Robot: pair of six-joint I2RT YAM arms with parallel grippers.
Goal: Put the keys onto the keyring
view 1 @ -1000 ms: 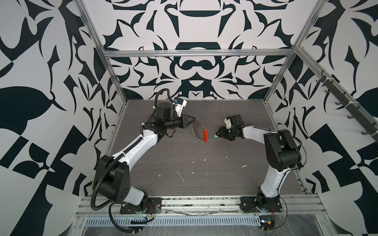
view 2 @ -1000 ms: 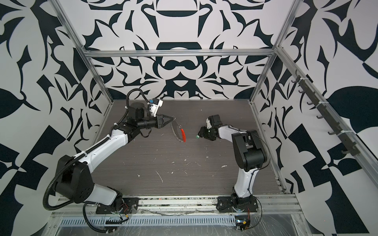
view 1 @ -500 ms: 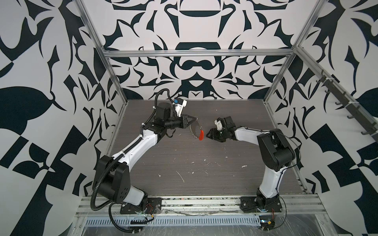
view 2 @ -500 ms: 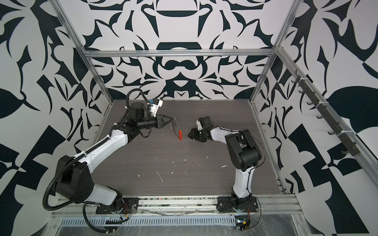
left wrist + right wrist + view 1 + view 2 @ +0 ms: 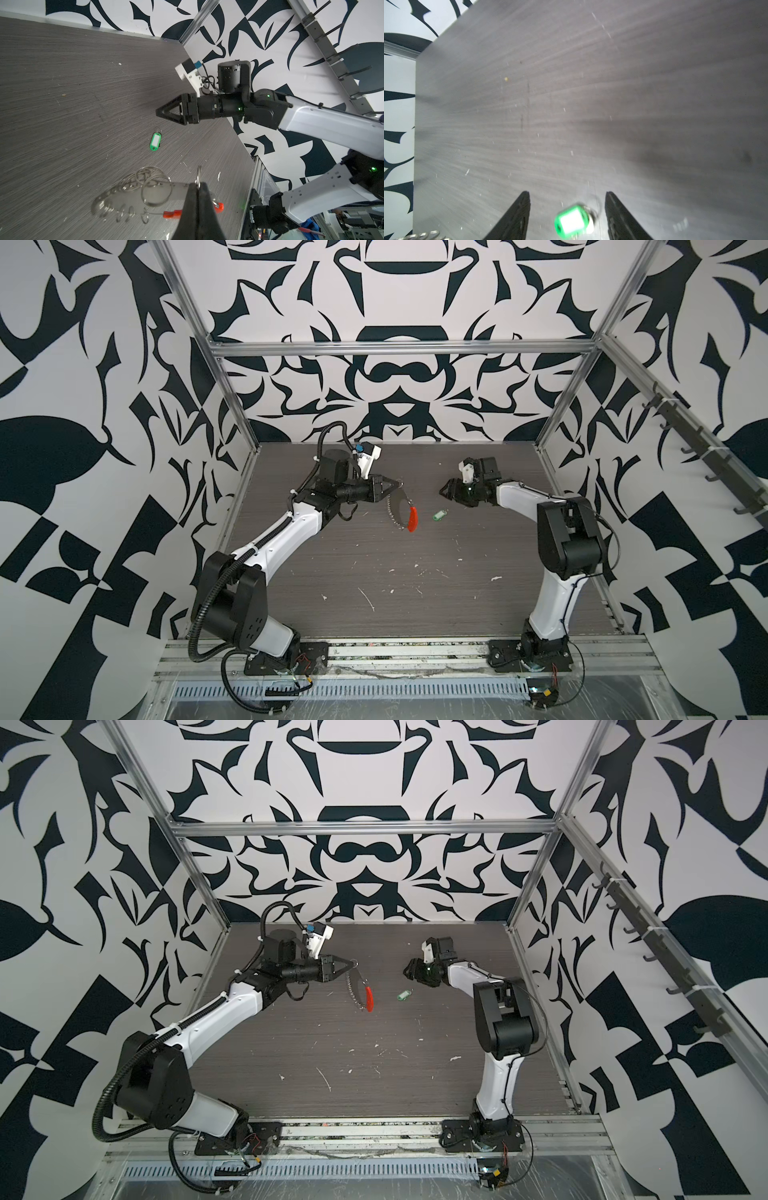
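I see one green key tag (image 5: 437,515) loose on table (image 5: 374,572), centre of both top views, just below-left of right gripper (image 5: 444,490), not touching it; its jaws stand apart, empty. In right wrist view tag shows blurred between fingers. Left gripper (image 5: 397,483) clamped on one keyring (image 5: 412,519), left of tag, apart

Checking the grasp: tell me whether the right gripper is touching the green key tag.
Apart. The left wrist view shows the right gripper clear of the green key tag, with bare table between them.
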